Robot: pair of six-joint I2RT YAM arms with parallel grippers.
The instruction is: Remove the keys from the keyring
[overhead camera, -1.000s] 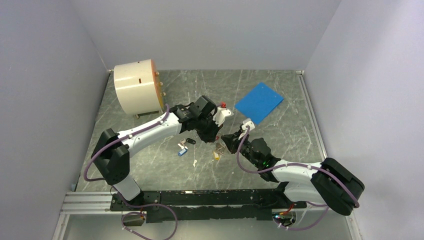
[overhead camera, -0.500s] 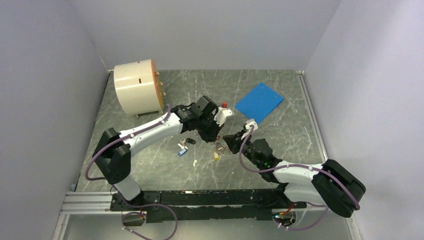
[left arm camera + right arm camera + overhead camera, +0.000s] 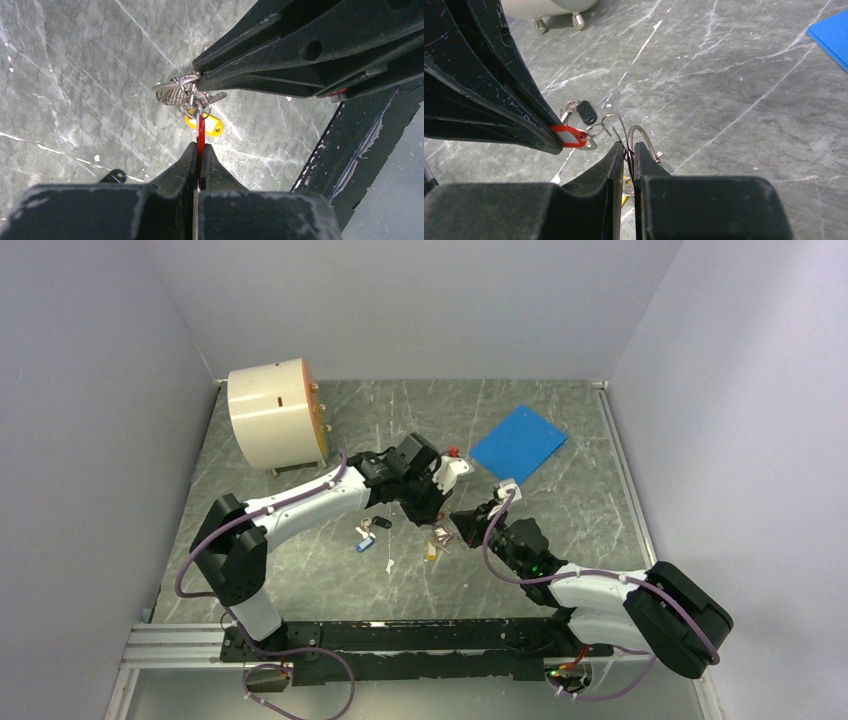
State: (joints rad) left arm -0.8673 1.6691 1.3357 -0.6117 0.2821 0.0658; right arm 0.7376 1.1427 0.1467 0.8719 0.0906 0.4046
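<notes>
In the left wrist view my left gripper (image 3: pixel 200 146) is shut on the edge-on red tag (image 3: pixel 200 131) of a key. That tag hangs from the keyring (image 3: pixel 183 92), a bunch of thin silvery loops. A yellow tag (image 3: pixel 206 125) hangs below the bunch. In the right wrist view my right gripper (image 3: pixel 626 145) is shut on the keyring's wire (image 3: pixel 618 126), and the red tag (image 3: pixel 568 136) sits in the left fingertips. In the top view the left gripper (image 3: pixel 430 506) and the right gripper (image 3: pixel 460 521) meet tip to tip above mid-table.
A black-tagged key (image 3: pixel 586 112) and a blue-tagged key (image 3: pixel 365 545) lie loose on the table left of the grippers. A cream drum (image 3: pixel 272 415) stands at the back left and a blue sheet (image 3: pixel 518 443) at the back right. A small red piece (image 3: pixel 453 451) is part of the left gripper.
Both grippers, still joined at the keyring, have shifted slightly to the right. Their grips look unchanged.
</notes>
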